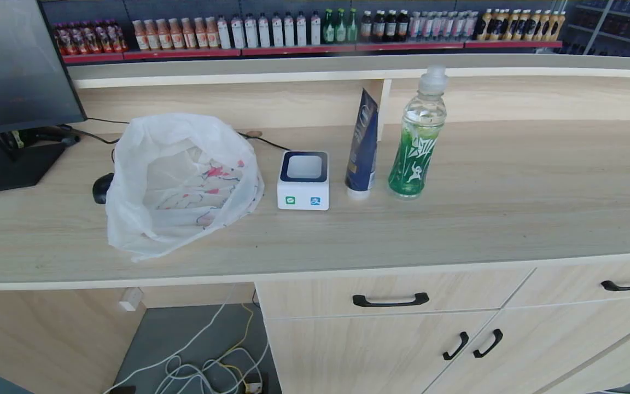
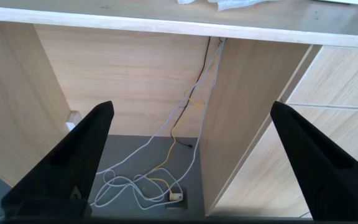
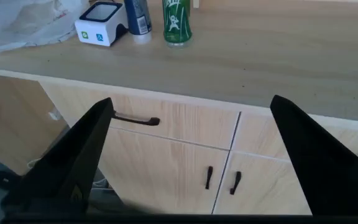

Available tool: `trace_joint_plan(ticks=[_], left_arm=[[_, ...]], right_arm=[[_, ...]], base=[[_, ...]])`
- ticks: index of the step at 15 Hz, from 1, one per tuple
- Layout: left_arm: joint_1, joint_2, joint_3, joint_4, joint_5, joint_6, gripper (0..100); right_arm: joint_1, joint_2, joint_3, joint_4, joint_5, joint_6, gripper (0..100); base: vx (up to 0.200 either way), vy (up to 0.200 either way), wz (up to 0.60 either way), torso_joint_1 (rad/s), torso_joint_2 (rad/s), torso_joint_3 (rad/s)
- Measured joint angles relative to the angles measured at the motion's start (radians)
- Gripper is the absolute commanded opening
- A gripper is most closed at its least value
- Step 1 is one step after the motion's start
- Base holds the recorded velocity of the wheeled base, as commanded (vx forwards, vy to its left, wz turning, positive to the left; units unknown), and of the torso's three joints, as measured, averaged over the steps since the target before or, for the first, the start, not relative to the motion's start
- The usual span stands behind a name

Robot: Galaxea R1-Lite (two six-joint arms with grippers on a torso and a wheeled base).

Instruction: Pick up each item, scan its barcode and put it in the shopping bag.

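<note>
Head view shows the counter [image 1: 512, 208] with all the goods on it and nothing picked yet. A bottle [image 1: 418, 142] stands upright, with a tube [image 1: 362, 145] standing on its cap just beside it. The scanner [image 1: 303, 179] sits next along with its window facing up, and the bag [image 1: 134, 164] lies well toward the robot's left with its mouth gaping. The right gripper [image 3: 191, 99] hangs higher than the counter edge, facing the drawers [image 3: 166, 124], its jaws spread wide and holding nothing. The left gripper [image 2: 191, 106] is likewise wide open and empty, low down before the gap where the cables [image 2: 166, 162] trail. The step in hand looks to be the first pick, and the bottle seems the natural choice for the right arm. That arm would need to stay clear of the counter lip and come in level from the bottle's free side, away from the tube. A grip around the labelled body, rather than up by the cap, should be steadier, since a tall bottle may tip if nudged high. Closing squarely would avoid knocking the tube. The barcode cannot be made out, so the bottle may need turning over the scanner window.
</note>
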Motion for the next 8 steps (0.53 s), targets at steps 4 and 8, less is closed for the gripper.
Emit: trace_joint_plan(ticks=[4, 8], left_arm=[[0.0, 0.0, 0.0, 0.0, 0.0, 0.0, 100], [0.0, 0.0, 0.0, 0.0, 0.0, 0.0, 100]], right_arm=[[0.214, 0.251, -0.107, -0.119, 0.019, -0.044, 100], [0.337, 0.461, -0.17, -0.288, 0.018, -0.234, 100]], base=[[0.0, 0.0, 0.0, 0.0, 0.0, 0.0], [0.0, 0.0, 0.0, 0.0, 0.0, 0.0]])
